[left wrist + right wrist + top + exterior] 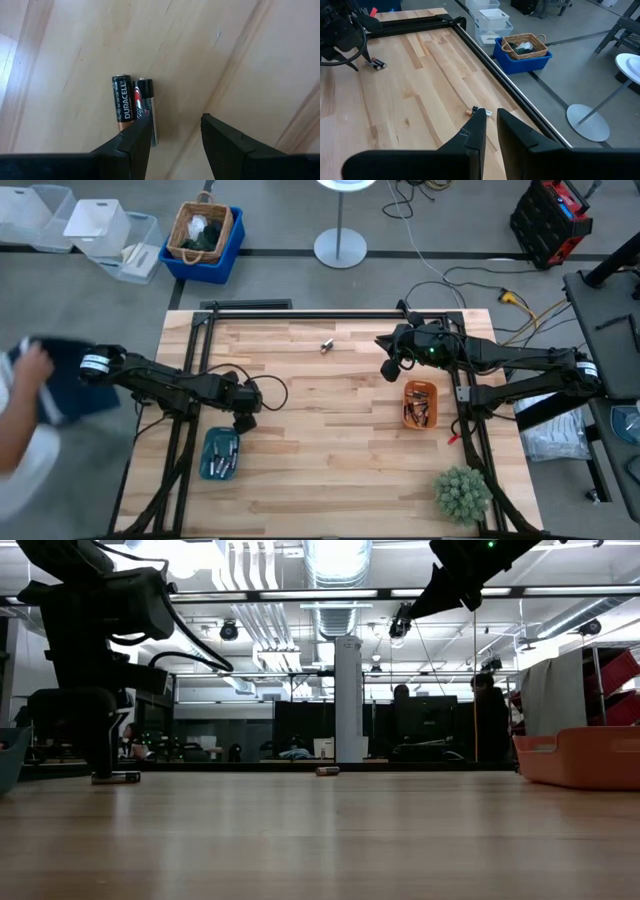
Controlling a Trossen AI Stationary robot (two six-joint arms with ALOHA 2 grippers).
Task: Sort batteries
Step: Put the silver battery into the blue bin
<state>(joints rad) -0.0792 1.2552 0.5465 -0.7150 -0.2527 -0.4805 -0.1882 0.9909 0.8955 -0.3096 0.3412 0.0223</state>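
From above, the left gripper (pixel 243 418) hung low over the table (pixel 330 470), just beyond the teal tray (pixel 219 454), which held a cluster of batteries, count unclear. The right gripper (pixel 391 369) floated off the far end of the orange tray (pixel 419 404), also part filled with batteries. Two batteries lay out toward the far edge, well apart from both grippers. A person (pixel 25 405) stood beyond the left arm's base.

At table height, the left gripper (pixel 105 765) sat down close to the wood and the right gripper (pixel 400 625) rode high. The far pair of batteries showed small in the distance; the orange tray (pixel 585 758) sat at the edge, contents hidden behind its wall.

The left wrist camera told the story: fingers (pixel 131 142) spread wide, nothing between them, and two batteries (pixel 134 107) lay touching side by side, just ahead of one fingertip rather than centred in the gap. The risk, as I judged it: closing from there could catch both, or nudge one and send it rolling, since the pair differed in size and presumably belonged in different trays.

From the right wrist, the fingers (pixel 475 135) stood only narrowly apart, empty, with the two far batteries just past their tips. A descent off-line could knock them toward the table's rail.
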